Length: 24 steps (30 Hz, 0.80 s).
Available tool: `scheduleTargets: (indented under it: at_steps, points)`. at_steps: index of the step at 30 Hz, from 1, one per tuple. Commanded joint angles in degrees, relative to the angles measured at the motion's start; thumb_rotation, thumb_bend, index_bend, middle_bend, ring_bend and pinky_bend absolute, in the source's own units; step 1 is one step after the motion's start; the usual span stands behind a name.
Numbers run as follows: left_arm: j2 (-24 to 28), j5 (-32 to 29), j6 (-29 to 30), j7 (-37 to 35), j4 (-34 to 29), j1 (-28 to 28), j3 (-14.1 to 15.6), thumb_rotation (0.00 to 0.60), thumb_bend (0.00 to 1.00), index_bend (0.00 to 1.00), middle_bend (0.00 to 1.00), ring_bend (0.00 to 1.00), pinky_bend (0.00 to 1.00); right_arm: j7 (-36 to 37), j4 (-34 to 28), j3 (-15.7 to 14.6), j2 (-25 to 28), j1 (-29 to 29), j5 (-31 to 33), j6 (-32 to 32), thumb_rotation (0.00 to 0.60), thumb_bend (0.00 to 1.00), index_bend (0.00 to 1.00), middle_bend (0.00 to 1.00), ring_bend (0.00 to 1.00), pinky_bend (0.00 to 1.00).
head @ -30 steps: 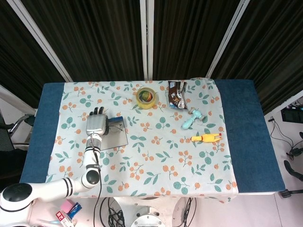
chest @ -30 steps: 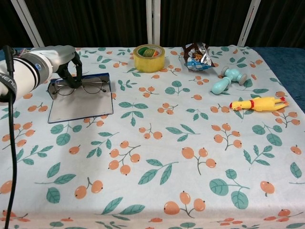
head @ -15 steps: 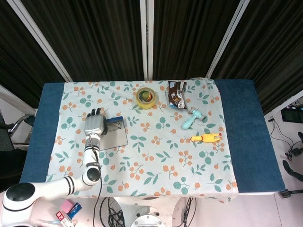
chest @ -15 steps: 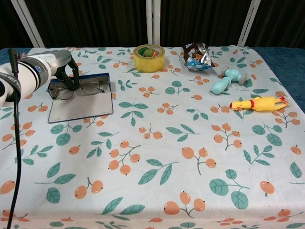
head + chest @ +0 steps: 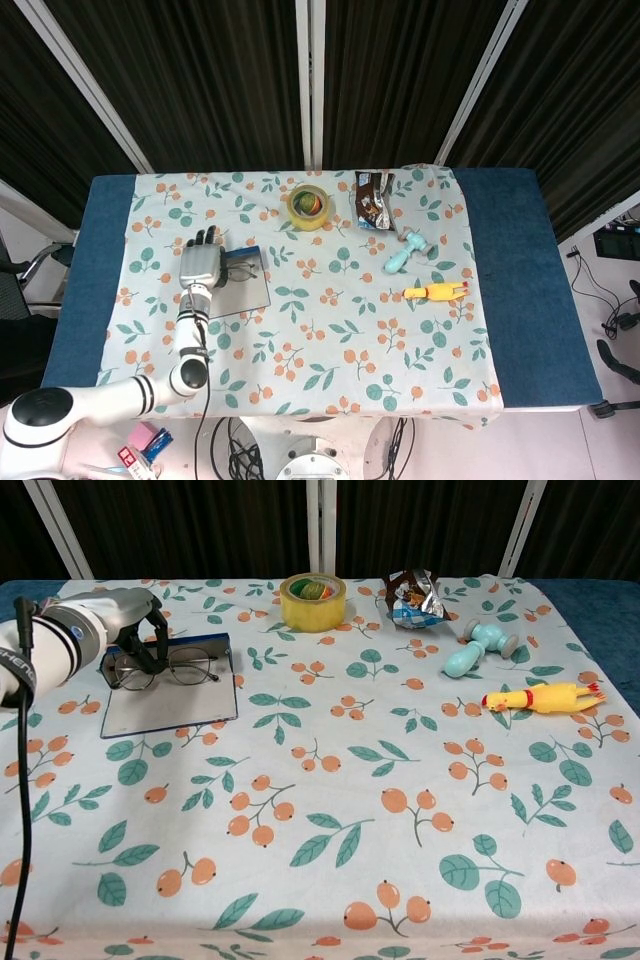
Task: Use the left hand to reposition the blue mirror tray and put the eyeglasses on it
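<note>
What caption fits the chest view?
Left hand at the eyeglasses lying on the blue mirror tray.

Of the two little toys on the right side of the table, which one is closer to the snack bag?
The teal dumbbell toy: it lies just below and right of the snack bag, while the yellow rubber chicken lies farther toward the table's front.

Looked like a lab or test bay, probably: black pleated curtains (image 5: 200, 80) on white frame poles (image 5: 310, 80) ringed the table (image 5: 520, 290), loose cables (image 5: 590, 290) trailed on bare floor, floral cloth (image 5: 330, 780) over blue padding
</note>
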Motion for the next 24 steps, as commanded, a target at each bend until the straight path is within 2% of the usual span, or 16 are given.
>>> scheduleTargets:
  at_steps: [1, 4, 10, 18, 24]
  points:
    - [0.2, 0.7, 0.2, -0.4, -0.4, 0.2, 0.4, 0.6, 0.53, 0.13, 0.0, 0.04, 0.16, 0.1, 0.1, 0.0, 0.0, -0.1, 0.1, 0.0, 0.6, 0.19, 0.0, 0.0, 0.0, 0.0]
    - [0.4, 1.6, 0.8, -0.8, -0.9, 0.4, 0.8, 0.6, 0.53, 0.06, 0.0, 0.04, 0.16, 0.1, 0.3, -0.1, 0.0, -0.1, 0.2, -0.2, 0.6, 0.19, 0.0, 0.0, 0.0, 0.0]
    - [0.6, 4.0, 2.6, -1.4, -2.2, 1.0, 1.7, 0.6, 0.53, 0.01, 0.0, 0.04, 0.16, -0.1, 0.2, -0.2, -0.1, 0.0, 0.1, -0.4, 0.6, 0.19, 0.0, 0.0, 0.0, 0.0]
    - [0.7, 4.6, 3.2, -1.3, -2.5, 1.4, 2.1, 0.6, 0.53, 0.0, 0.0, 0.04, 0.16, -0.1, 0.1, -0.3, 0.0, -0.2, 0.1, -0.3, 0.6, 0.19, 0.0, 0.0, 0.0, 0.0]
    - [1.8, 9.9, 7.4, -3.5, -6.1, 2.8, 2.7, 0.6, 0.53, 0.0, 0.0, 0.04, 0.16, -0.2, 0.0, -0.3, 0.1, -0.1, 0.0, -0.3, 0.6, 0.19, 0.0, 0.0, 0.0, 0.0]
